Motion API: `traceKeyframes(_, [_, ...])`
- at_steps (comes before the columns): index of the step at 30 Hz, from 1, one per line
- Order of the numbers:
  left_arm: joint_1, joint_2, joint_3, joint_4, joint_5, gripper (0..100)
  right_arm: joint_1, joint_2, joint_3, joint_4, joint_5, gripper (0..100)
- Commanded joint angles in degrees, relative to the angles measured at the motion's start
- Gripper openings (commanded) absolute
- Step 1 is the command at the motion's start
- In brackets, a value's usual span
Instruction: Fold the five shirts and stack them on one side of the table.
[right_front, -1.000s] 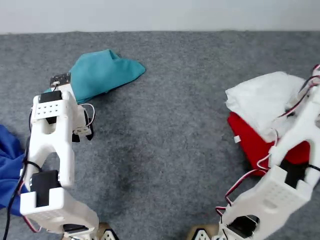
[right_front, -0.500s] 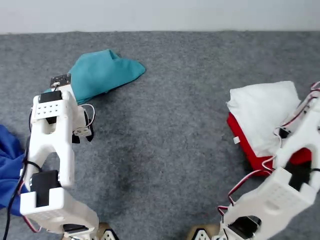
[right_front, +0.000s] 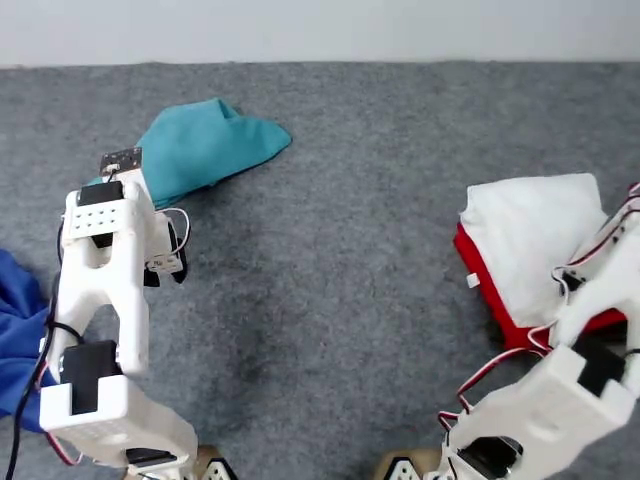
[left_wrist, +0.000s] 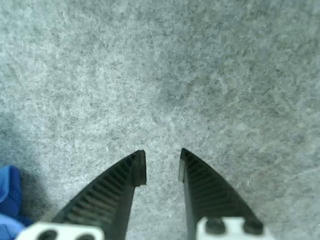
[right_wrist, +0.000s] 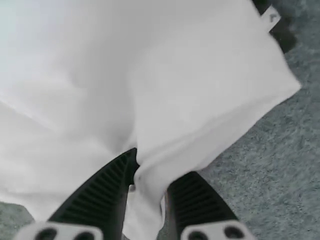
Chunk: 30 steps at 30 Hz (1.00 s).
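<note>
The white shirt (right_front: 535, 240) is being shown lying flat on top of the red shirt (right_front: 480, 280), at the right side of the table (right_front: 350, 260). Red cloth is being left uncovered along the white shirt's inner edge and beside the right arm (right_front: 585, 320), which is being held over the near part of this pile. In the right wrist view the right gripper (right_wrist: 150, 175) is being seen closed on the white shirt. A fold of the cloth is being pinched between its two fingers, close to the shirt's edge, and grey table is being shown just past that edge.

The left arm (right_front: 100, 280) is being held over the left side of the table, well apart from the pile. The left gripper (left_wrist: 162, 165) is being seen open: its jaws are parted a little, nothing is being held between them, and bare grey table is being shown below.

The teal shirt (right_front: 205, 145) is being shown crumpled at the far left of the table, just beyond the left arm's end. The blue shirt (right_front: 15, 340) is being shown bunched at the table's left edge, beside the lower part of the left arm. A bit of blue cloth is also being caught in the left wrist view, near one finger.
</note>
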Motion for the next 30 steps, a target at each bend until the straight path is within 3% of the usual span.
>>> traceKeyframes(1, [-0.09, -2.55, -0.22, 0.44, 0.53, 12, 0.57, -0.04, 0.79, -1.45, 0.35, 1.0])
traceKeyframes(6, [-0.09, -2.55, -0.22, 0.44, 0.53, 12, 0.75, -0.40, 1.05, 0.57, 0.88, 1.7])
traceKeyframes(13, [0.00, -2.64, -0.48, 0.44, 0.26, 12, 0.57, -0.57, -2.46, 8.57, 6.59, 17.5])
traceKeyframes(23, [0.00, -2.64, -0.57, 0.44, 0.18, 12, -0.40, -9.63, -7.30, 9.89, 11.34, 18.0])
traceKeyframes(30, [0.00, -2.64, -0.57, 0.44, 0.18, 12, -7.43, -18.24, -14.33, 9.45, 10.81, 18.0])
